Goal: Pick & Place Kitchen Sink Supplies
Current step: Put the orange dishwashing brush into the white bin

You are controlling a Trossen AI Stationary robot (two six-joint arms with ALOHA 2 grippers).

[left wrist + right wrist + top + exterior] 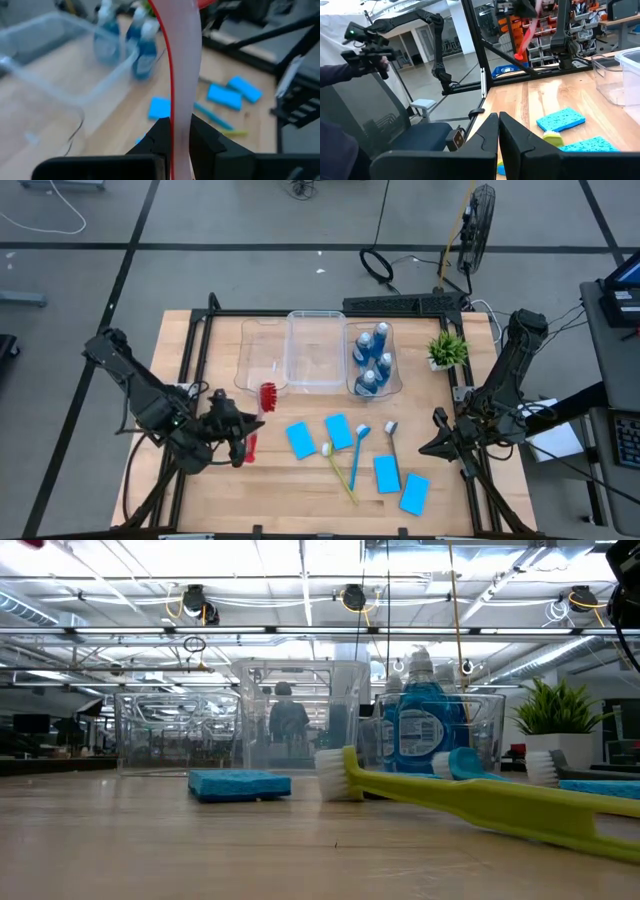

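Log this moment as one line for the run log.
left gripper: shut on red brush, near left bin | right gripper: shut, empty, right table edge | sponges: on table

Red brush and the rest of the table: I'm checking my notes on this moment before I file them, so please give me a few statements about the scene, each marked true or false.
1. The left end effector is shut on the red brush. True.
2. The blue bottles lie loose on the wooden table. False: they stand inside the clear bin nearest the potted plant.
3. The right end effector holds a sponge. False: it is shut on nothing, waiting at the table's right edge.
4. Four light-blue sponges, such as this one, lie on the table. True.
5. The yellow-green brush is in a bin. False: it lies on the table among the sponges.
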